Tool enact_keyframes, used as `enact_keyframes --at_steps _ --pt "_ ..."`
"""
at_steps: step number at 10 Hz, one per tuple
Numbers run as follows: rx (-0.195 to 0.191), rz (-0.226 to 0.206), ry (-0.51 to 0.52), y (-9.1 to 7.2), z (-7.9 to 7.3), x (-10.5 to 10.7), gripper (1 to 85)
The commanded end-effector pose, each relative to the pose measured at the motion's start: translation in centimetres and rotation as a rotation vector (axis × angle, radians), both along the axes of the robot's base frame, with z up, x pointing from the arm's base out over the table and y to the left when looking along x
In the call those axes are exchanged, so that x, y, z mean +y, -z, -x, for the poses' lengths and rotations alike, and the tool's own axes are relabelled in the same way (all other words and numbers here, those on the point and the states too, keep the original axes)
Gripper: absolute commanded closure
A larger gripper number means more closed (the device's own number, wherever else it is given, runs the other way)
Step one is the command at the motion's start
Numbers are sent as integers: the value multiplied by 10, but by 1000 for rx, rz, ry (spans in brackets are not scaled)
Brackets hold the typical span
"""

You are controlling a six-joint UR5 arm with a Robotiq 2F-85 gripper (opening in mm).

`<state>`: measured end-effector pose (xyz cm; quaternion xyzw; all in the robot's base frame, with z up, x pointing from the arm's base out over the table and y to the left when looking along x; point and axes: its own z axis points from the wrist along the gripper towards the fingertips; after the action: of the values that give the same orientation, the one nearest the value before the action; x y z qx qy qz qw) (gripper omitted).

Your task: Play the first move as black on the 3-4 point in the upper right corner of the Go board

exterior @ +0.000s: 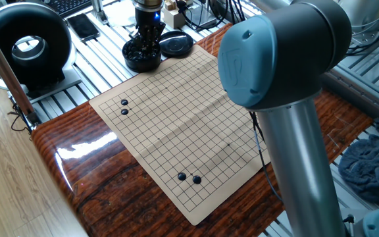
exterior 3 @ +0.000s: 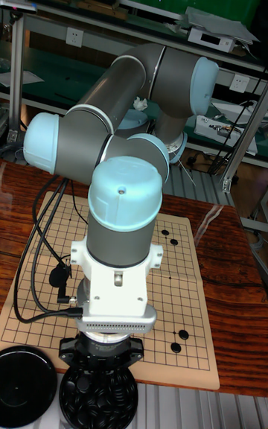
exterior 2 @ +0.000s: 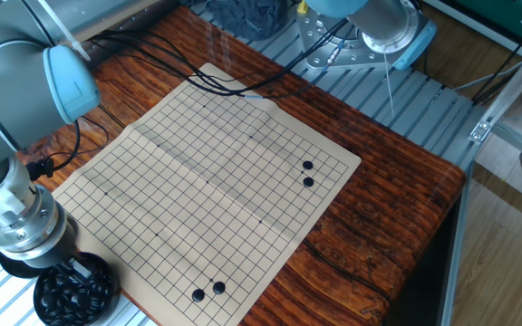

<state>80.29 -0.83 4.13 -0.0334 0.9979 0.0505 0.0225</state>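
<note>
The gripper [exterior: 145, 47] stands straight down into the bowl of black stones [exterior: 142, 58], which sits just off the middle of one edge of the Go board [exterior: 176, 118] on the slatted metal next to the wooden tabletop [exterior: 91, 178]. Its fingers are sunk among the stones, and in the other fixed view and the tall view the wrist hides them altogether. So I cannot tell how far apart they stand, or whether a black stone is already pinched between them.

Four black stones already lie on the board. One pair [exterior: 124, 107] is near the edge toward the round black appliance [exterior: 25, 46]; the other pair [exterior: 189, 178] is near the corner farthest from the bowl.

The move turns on one relation: the bowl lies at the middle of a board edge, so any corner target is reached by carrying a stone out from the fingers over the grid. Judging from the tall view, where the bowl [exterior 3: 98, 399] sits at the near edge beside its lid [exterior 3: 27, 378], the upper right corner lies across the board, near the pair [exterior 3: 169, 237] at the far right. The 3-4 point there is too fine to pick out.
</note>
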Motion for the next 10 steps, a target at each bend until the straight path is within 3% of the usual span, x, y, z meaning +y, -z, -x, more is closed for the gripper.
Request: enact_keyframes --at_steps 1,7,10 --pt "11 6 20 2 2 -2 660" --pt "39 4 28 4 7 -2 660" --pt "-1 -55 35 0 -4 9 660"
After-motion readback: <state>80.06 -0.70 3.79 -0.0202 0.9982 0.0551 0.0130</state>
